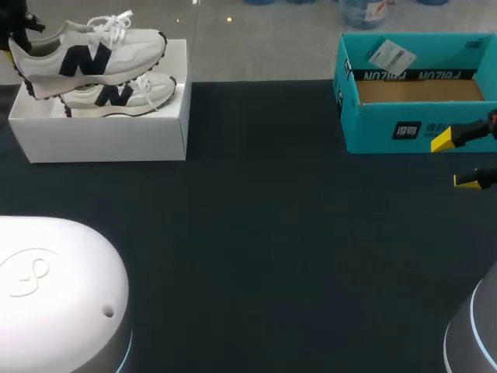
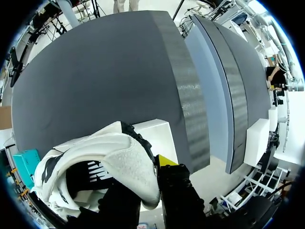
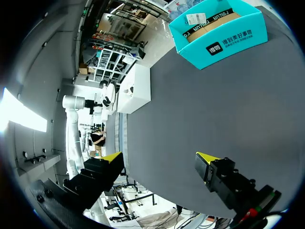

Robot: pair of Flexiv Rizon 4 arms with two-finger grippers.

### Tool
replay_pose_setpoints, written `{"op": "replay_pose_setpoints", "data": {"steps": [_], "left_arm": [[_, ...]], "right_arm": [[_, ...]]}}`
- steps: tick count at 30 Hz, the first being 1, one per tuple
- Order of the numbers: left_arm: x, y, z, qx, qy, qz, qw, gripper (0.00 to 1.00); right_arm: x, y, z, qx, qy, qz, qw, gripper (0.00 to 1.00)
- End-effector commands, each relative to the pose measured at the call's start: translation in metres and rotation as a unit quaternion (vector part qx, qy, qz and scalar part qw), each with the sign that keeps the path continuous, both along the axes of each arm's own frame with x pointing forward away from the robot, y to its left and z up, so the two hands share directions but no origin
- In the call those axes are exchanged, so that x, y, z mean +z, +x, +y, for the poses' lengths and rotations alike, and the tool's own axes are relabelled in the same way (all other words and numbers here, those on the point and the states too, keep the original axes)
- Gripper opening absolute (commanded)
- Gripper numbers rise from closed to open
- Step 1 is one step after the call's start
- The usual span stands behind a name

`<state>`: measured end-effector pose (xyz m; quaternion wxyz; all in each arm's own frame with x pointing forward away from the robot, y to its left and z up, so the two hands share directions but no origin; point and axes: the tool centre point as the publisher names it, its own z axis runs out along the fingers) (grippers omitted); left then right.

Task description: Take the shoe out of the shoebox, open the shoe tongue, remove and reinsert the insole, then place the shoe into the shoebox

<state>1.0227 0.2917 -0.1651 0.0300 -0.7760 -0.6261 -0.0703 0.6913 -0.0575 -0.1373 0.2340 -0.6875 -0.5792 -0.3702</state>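
A white sneaker with dark side marks hangs over the back of the white shoebox at the far left. My left gripper is at its heel. In the left wrist view the left gripper is shut on the sneaker's padded heel collar, with one yellow fingertip showing outside it. A second matching sneaker lies inside the box. My right gripper stands open and empty at the right edge, in front of a teal box. Its fingertips are far apart above bare mat.
The teal cardboard box is open-topped with a paper tag inside. A dark mat covers the table between the two boxes. The white shoebox shows far ahead of the right gripper. My arms' white bases fill the near corners.
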Motion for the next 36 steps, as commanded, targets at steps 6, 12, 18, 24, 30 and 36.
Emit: {"op": "replay_pose_setpoints", "data": {"steps": [6,12,18,24,30,36], "left_arm": [[0.024,-0.091,-0.012,-0.006,0.004,-0.024,1.000,0.00],[0.030,-0.130,-0.027,-0.016,-0.011,-0.031,0.999,0.00],[0.036,-0.168,-0.047,-0.034,-0.019,-0.046,0.998,0.00],[0.039,-0.203,-0.072,-0.048,-0.018,-0.060,0.997,0.00],[0.037,-0.228,-0.102,-0.072,-0.019,-0.056,0.996,0.00],[0.030,-0.250,-0.131,-0.092,-0.015,-0.049,0.994,0.00]], "right_arm": [[-0.001,0.001,0.000,0.000,-0.001,0.001,1.000,1.00],[-0.001,0.001,0.000,0.000,-0.001,0.001,1.000,1.00],[-0.001,0.001,0.000,0.000,-0.001,0.001,1.000,1.00],[-0.001,0.001,0.000,0.000,-0.001,0.001,1.000,1.00],[-0.001,0.001,0.000,0.000,-0.001,0.001,1.000,1.00],[-0.001,0.001,0.000,0.000,-0.001,0.001,1.000,1.00]]}}
